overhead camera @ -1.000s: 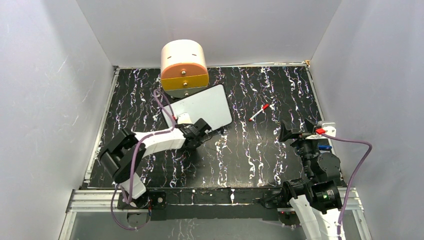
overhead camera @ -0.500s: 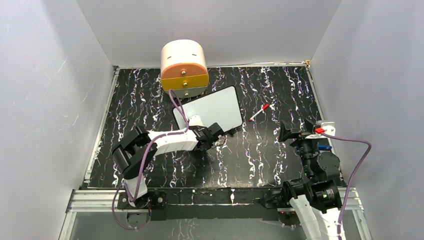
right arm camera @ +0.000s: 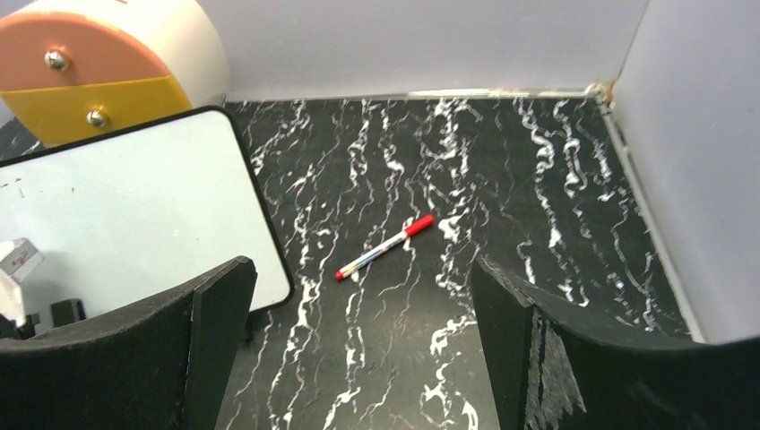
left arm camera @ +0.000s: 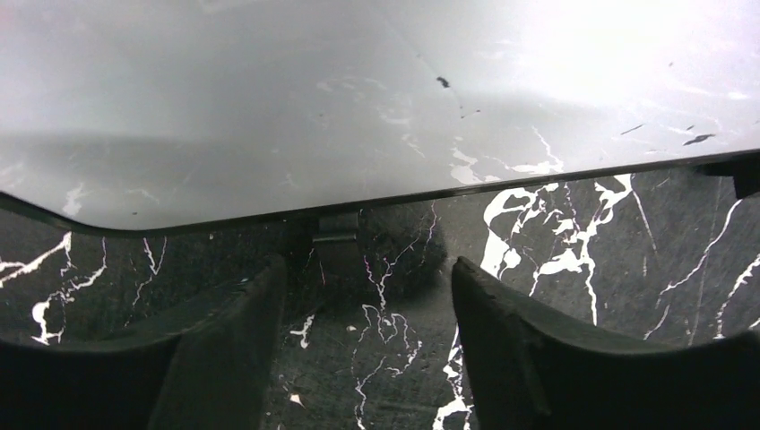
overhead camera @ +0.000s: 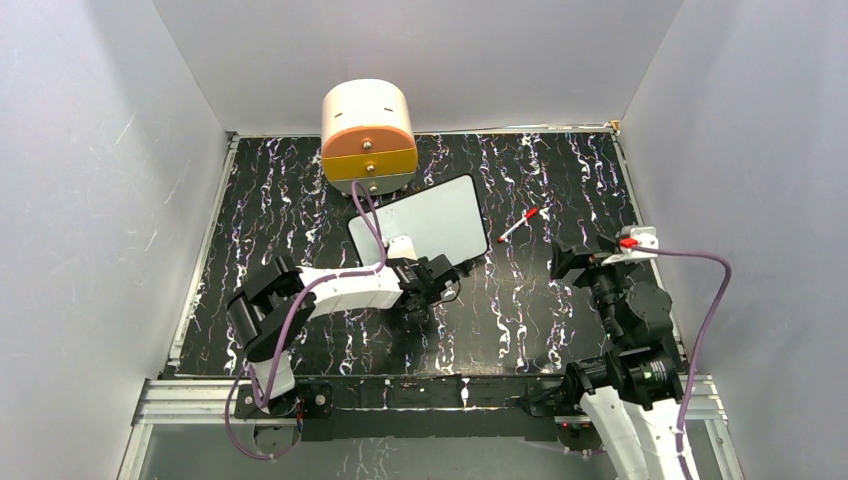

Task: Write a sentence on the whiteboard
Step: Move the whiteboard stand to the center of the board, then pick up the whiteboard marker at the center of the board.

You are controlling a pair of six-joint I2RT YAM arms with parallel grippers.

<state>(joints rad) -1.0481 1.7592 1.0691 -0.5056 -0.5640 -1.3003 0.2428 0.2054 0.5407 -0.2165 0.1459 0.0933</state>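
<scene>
The flat white, black-rimmed whiteboard [overhead camera: 425,212] lies blank before the round peach-and-yellow drawer unit [overhead camera: 368,135], the left gripper [left arm camera: 366,278] spread empty at its six-o'clock edge, perhaps to square it, the right gripper [right arm camera: 360,278] gaping toward the red-capped marker [right arm camera: 385,247] at three o'clock.

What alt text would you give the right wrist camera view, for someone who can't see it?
A red-capped marker lies on the black marbled table, framed by the open right pincer. Left of it lies the whiteboard, no lettering showing, with a round peach-and-yellow drawer unit behind it.
</scene>
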